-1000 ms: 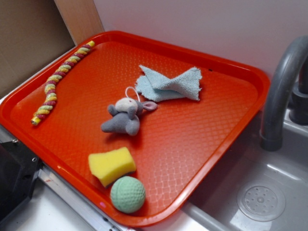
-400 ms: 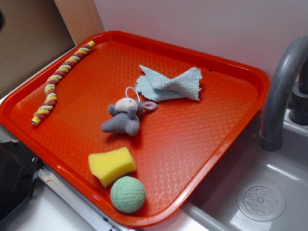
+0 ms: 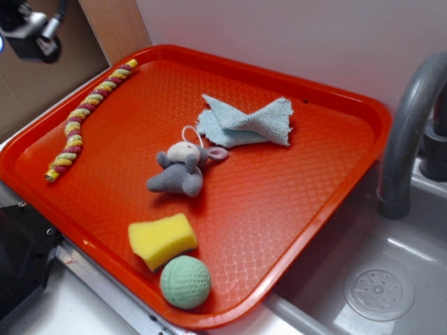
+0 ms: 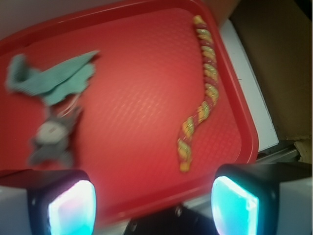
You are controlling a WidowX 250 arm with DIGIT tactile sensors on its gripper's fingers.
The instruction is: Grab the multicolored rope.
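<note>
One gripper (image 4: 152, 203), jaws spread wide and empty, hangs high over the tray's (image 3: 363, 112) near-left edge. Multicolored rope (image 3: 84, 115) lies along the left rim; likely risk: fingers hit that raised rim or only pinch one thin end and it slips.

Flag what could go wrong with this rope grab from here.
The multicolored rope lies close along the tray's raised rim, so a descending finger may strike the rim. The rope is thin and wavy; open jaws of the gripper could close beside a bend and miss it.
</note>
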